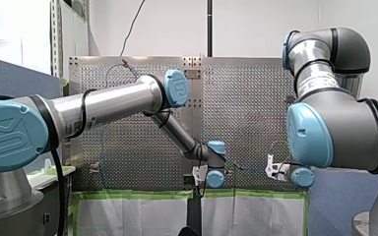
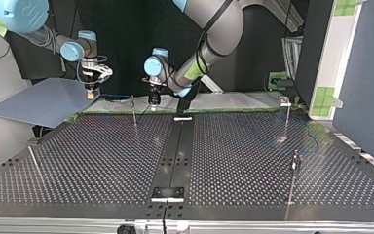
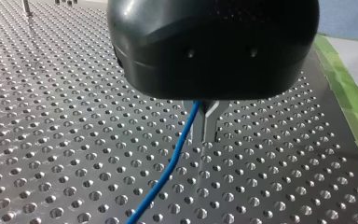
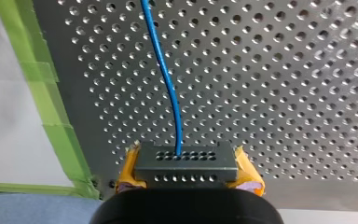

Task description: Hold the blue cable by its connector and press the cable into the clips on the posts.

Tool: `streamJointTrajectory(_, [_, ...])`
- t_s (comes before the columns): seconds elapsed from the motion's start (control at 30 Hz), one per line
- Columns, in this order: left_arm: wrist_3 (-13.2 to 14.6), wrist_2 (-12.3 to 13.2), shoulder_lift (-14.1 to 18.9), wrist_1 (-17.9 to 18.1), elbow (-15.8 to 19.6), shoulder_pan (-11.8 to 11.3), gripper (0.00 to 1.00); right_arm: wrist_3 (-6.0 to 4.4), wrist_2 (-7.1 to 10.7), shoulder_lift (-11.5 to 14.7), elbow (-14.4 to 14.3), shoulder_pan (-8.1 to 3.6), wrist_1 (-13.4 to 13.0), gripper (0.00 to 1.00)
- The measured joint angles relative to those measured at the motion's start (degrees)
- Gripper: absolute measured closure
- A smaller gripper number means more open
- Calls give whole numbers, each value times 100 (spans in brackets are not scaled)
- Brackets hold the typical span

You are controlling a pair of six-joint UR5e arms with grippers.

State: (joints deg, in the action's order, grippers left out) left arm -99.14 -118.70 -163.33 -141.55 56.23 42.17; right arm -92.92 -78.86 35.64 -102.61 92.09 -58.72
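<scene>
Right claw (image 4: pixel 186 169) clamps connector (image 4: pixel 185 161); blue cable (image 4: pixel 165 79) runs ahead.

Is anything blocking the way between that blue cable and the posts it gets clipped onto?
Nothing visible does. The right tool grips the connector, the left tool pinches the blue cable, and in the top view only bare perforated table surrounds the nearest post.

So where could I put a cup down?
Bare: perforated metal table between black centre strip and top view's leftmost metal post. Crowded: far edge, my left gripper on thin blue cable, my right gripper on grey connector.
</scene>
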Motion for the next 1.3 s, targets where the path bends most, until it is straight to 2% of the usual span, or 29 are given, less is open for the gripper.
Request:
streamJointTrajectory(0.17, [0, 76, -2, 25, 51, 11, 100, 70, 9, -144, 69, 13, 40, 100])
streamJointTrajectory(0.4, [-4, 176, -1, 116, 99, 118, 100, 54, 51, -172, 157, 17, 18, 100])
streamJointTrajectory(0.57, [-10, 197, -19, 120, 19, 205, 100, 46, 68, -178, 215, 23, 6, 100])
streamJointTrajectory(0.73, [-16, 189, -210, -33, -201, 237, 100, 50, 71, -183, 234, 20, -7, 100])
streamJointTrajectory(0.9, [-32, 180, -361, -241, -405, 205, 100, 49, 76, -192, 277, 13, -12, 100])
streamJointTrajectory(1.3, [-87, 204, -386, -310, -363, 49, 100, 122, 80, -413, 480, 20, 97, 100])
